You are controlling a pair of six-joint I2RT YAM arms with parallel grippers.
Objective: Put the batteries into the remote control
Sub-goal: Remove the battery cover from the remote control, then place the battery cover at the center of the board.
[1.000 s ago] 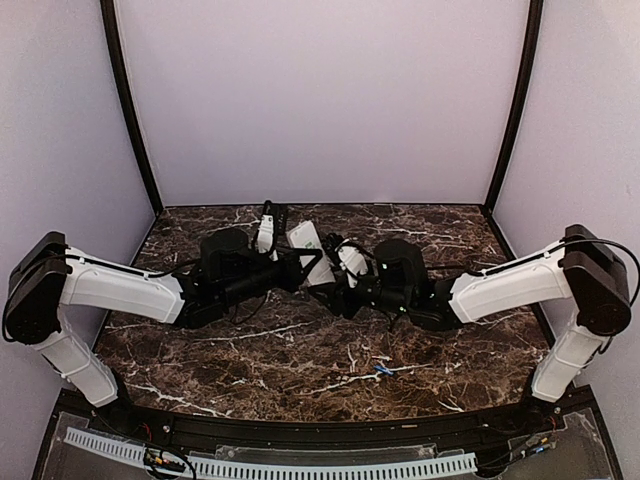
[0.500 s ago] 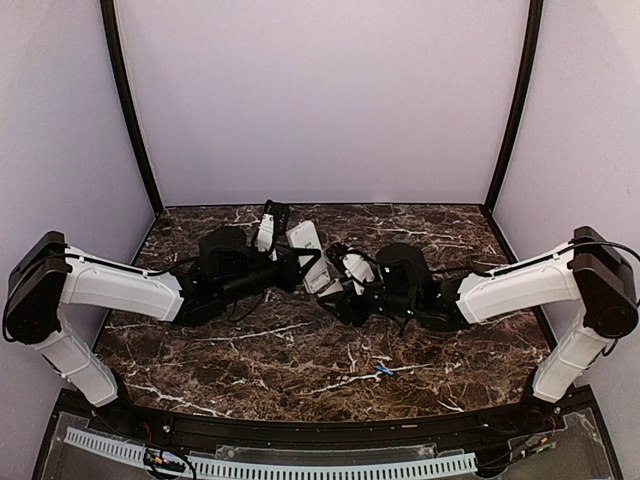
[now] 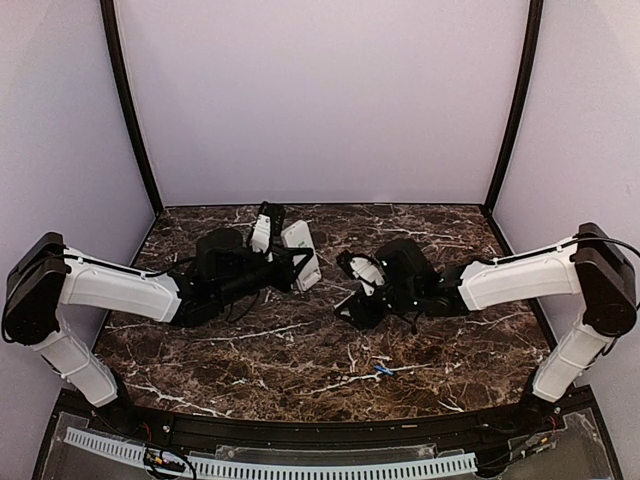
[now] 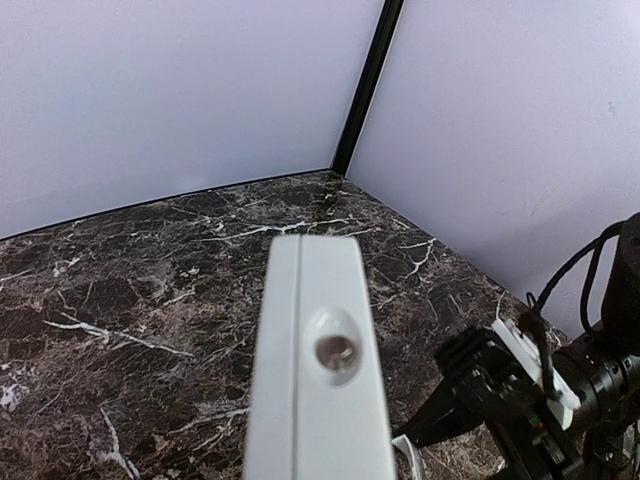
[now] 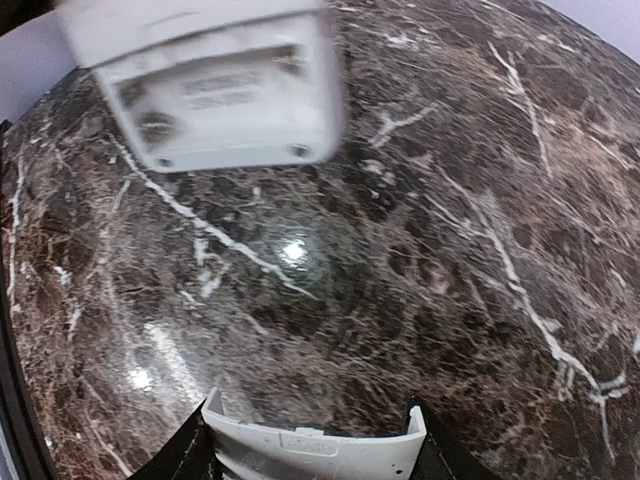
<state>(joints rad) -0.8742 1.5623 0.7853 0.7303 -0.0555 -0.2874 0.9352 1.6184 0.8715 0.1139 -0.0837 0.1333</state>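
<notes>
Holding the remote control [image 3: 301,256] up off the desk [image 3: 250,350], the left end effector [image 3: 290,268] is clenched on it, and the wrist view is showing the handset edge-on, tilting away. Just beside the remote, the right end effector [image 5: 312,462] is hovering apart from it, grasping a small white cover plate [image 5: 315,450] between its fingers. From that side the remote's underside is showing, too blurred to say whether any cell is sitting in it.

The batteries [image 3: 383,370] are lying on the desk as a small blue speck, well apart from the remote and nearer the arm bases. So loading is looking barely begun.

To do this step well, I'd say the right arm is needing to park the cover away from the batteries, then pinch one cell across its middle, while the left is keeping the remote steady with its open back facing the approach.
</notes>
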